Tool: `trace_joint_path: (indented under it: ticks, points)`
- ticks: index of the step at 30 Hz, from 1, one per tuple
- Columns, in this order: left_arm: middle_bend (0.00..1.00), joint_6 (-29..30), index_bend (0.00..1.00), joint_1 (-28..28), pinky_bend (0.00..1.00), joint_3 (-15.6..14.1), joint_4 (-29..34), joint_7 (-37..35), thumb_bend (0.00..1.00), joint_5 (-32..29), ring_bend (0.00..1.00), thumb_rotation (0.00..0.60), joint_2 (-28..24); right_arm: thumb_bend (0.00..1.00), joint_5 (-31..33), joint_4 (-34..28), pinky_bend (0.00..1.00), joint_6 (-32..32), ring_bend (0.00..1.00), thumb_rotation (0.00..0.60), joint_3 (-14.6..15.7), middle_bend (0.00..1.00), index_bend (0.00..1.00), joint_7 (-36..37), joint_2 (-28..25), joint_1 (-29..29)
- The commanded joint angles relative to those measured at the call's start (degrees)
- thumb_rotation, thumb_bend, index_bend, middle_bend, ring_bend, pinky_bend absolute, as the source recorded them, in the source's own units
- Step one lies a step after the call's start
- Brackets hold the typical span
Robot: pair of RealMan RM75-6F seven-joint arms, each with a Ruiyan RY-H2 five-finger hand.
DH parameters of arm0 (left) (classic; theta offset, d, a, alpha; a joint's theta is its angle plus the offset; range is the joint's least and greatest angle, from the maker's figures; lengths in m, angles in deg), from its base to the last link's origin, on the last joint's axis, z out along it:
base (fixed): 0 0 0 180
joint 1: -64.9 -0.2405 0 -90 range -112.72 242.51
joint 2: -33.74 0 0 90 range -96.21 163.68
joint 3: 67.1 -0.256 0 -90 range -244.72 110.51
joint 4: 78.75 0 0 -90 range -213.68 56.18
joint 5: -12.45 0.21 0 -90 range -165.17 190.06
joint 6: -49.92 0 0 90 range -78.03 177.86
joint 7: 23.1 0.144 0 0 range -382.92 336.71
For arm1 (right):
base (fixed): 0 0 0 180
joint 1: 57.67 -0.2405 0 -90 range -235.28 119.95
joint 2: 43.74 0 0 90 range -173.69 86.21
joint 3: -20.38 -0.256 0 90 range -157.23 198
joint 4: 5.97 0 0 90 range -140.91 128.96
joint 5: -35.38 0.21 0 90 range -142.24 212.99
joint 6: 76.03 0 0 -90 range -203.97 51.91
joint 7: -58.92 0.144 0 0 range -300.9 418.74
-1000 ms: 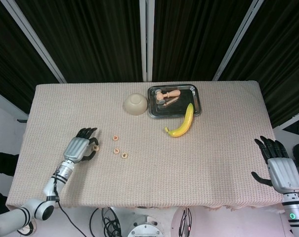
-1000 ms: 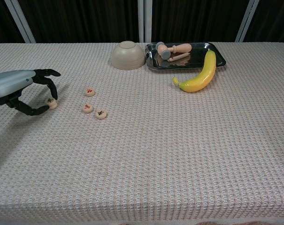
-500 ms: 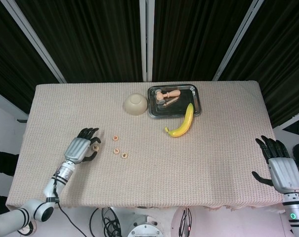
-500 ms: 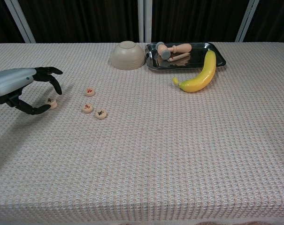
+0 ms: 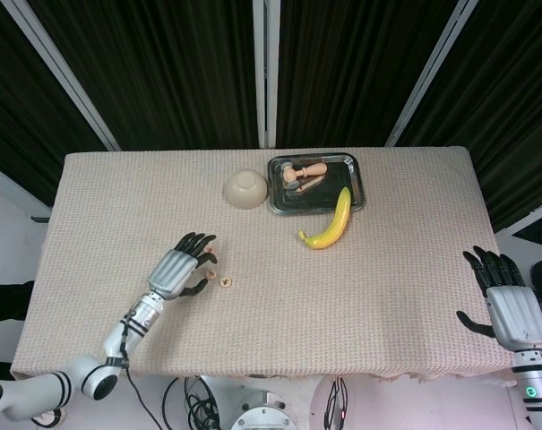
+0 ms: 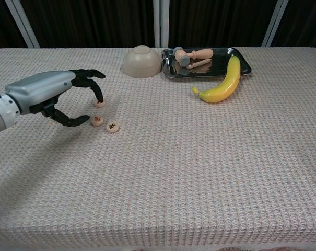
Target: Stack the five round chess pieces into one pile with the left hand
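Okay, my left hand point(image 6: 53, 97) hovers with fingers point(image 6: 97, 94) spread, holding nothing, over the loose chess pieces point(image 6: 97, 120) at the bench's point(image 6: 199, 167) nine o'clock, so I'd pinch one squarely, low at its rim.

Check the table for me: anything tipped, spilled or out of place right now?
The bowl sits upside down beside the tray, and the banana leans on the tray's rim. Nothing looks spilled or damaged.
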Motion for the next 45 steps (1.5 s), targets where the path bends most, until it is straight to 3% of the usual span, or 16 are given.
trace_joint_path:
  ticks: [1, 26, 45]
  points:
    - [0.05, -1.0, 0.34, 0.7, 0.00, -0.1, -0.4, 0.9, 0.35, -0.2, 0.00, 0.600, 0.8, 0.13, 0.0, 0.1, 0.00, 0.0, 0.00, 0.600, 0.0, 0.00, 0.00, 0.2, -0.1, 0.0]
    - [0.05, -3.2, 0.36, 1.3, 0.00, -1.2, -5.5, 1.8, 0.35, -2.3, 0.00, 0.600, 3.4, 0.13, -1.0, -0.3, 0.00, 0.0, 0.00, 0.600, 0.4, 0.00, 0.00, 0.4, -0.4, 0.0]
    - [0.06, -2.5, 0.46, 1.2, 0.00, -1.1, -5.6, 1.1, 0.35, -2.6, 0.00, 0.600, 3.3, 0.13, -0.5, 0.1, 0.00, 0.7, 0.00, 0.600, 0.4, 0.00, 0.00, 0.4, -0.4, -0.3]
